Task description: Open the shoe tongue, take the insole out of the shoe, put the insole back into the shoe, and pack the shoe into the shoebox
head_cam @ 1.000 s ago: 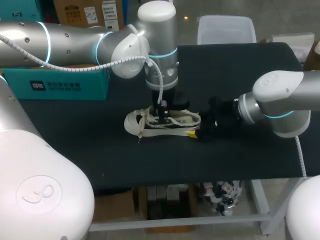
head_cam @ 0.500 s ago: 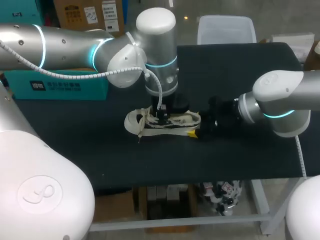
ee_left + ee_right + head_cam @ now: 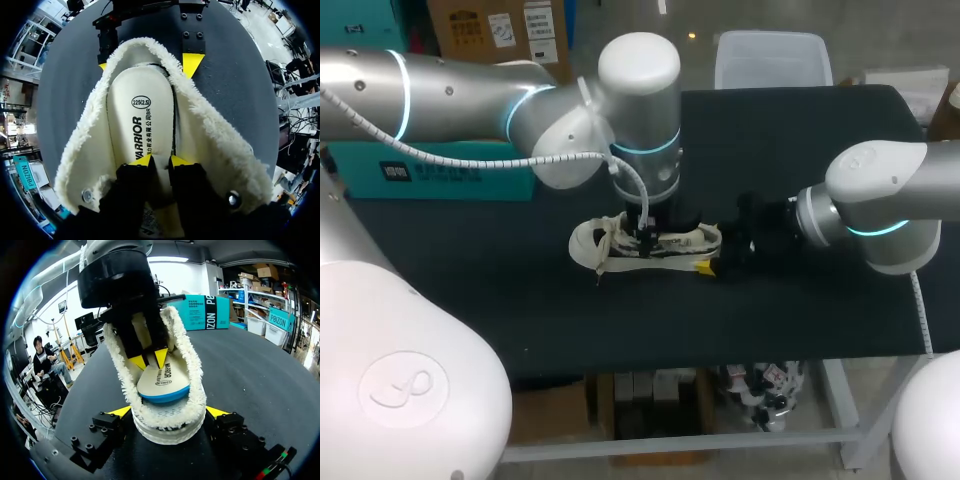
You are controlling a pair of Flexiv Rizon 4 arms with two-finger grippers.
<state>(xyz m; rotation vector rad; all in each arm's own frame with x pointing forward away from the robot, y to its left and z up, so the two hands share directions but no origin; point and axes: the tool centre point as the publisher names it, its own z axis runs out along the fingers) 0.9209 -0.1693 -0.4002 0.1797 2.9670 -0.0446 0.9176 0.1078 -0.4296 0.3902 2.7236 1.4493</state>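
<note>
Ok so, starting far left: a teal rectangular shoebox (image 3: 440, 170) is parked at the far-left edge of the black, matte tabletop (image 3: 800, 320), well apart from everything else.

Around the middle, the shoe (image 3: 590, 245) is laid flat on its sole, toe pointed left and heel pointed right. It's a cream-white sneaker-type thing with a ribbed rubber sole and loose laces. A fluffy fleece lining is curled out over the whole collar. The tongue can't really be made out under the arm.

The left hand (image 3: 160, 161) is dropped straight down into the shoe's opening from above, black fingers with yellow tips. The tips are brought nearly together, and the insole (image 3: 135, 115) is pinched between them at roughly mid-length. The insole is smooth and pale cream on top, rounded at the heel end, with a blue underside. Its heel end is seen lifted a little off the shoe's inner bottom, still below the fleece rim at the back, and the rest is tucked inside the shoe.

Further right, the right hand (image 3: 168, 411) is set low over the tabletop at the heel. Its fingers are spread wide and pressed against the sole from the near and far sides, so the shoe is clamped at the heel, just right of the left hand.
</note>
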